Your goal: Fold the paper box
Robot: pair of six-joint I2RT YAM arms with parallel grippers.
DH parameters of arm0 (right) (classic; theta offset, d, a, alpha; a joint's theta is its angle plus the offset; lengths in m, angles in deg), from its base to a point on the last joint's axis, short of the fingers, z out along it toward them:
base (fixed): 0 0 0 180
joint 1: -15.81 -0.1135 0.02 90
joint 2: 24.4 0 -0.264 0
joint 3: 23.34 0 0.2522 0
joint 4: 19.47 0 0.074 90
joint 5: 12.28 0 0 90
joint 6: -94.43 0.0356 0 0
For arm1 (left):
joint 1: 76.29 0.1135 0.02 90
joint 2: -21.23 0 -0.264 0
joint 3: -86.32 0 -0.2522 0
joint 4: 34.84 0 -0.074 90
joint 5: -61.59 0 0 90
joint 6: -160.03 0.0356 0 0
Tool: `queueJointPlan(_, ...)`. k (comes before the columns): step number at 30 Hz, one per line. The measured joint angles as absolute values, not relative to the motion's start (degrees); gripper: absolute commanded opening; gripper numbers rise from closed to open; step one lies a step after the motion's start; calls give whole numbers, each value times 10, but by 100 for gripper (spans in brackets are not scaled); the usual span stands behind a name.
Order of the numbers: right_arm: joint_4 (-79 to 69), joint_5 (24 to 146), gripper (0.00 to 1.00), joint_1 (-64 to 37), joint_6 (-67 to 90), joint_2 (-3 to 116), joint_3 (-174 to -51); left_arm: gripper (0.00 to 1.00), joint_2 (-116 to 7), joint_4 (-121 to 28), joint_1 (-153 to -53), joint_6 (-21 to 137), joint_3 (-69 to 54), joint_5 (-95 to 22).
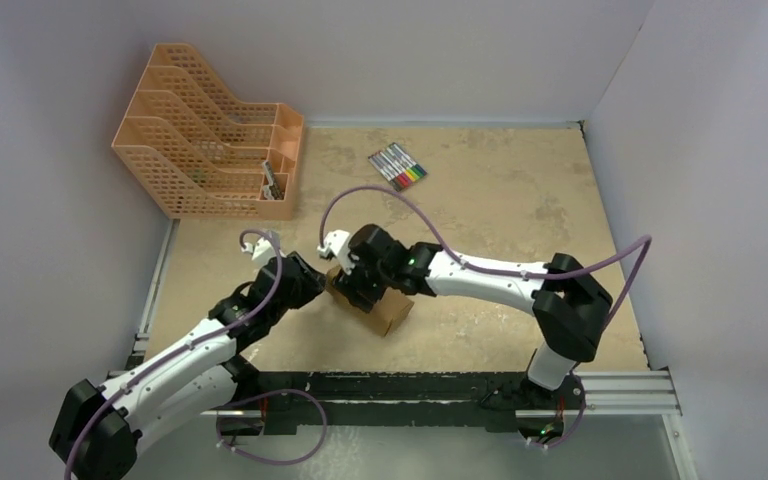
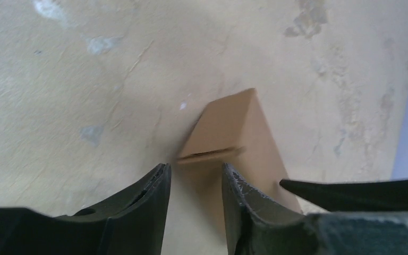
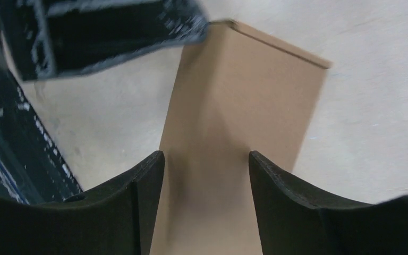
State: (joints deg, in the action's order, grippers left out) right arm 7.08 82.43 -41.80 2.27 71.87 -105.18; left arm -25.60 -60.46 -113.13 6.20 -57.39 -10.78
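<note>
On the mottled tan table [image 1: 520, 200], your left gripper [image 2: 195, 186] is narrowly parted and your right gripper [image 3: 207, 175] wider. The paper box [image 1: 390, 312] lies just beneath both, spreading past each gap.

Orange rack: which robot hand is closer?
Left. The left gripper is at the paper box's left end, below the orange rack; the right gripper is over the box, farther right.
</note>
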Motion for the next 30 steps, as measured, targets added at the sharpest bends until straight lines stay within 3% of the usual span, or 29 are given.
queueJointPlan(9,85,733,58,-484,41,732,-1022,66,-191,-753,-1134,90,-503,-49)
queueJointPlan(14,83,682,61,-486,67,719,-1009,87,-164,-801,-1134,110,-463,8)
queueJointPlan(21,112,646,70,-428,95,652,-966,97,-164,-867,-1134,112,-445,100)
queueJointPlan(23,116,646,75,-402,104,631,-965,98,-164,-877,-1134,113,-440,121)
queueJointPlan(28,111,642,98,-323,126,567,-959,100,-173,-890,-1123,129,-415,158)
queueJointPlan(30,110,636,99,-274,133,546,-953,100,-181,-887,-1106,142,-410,164)
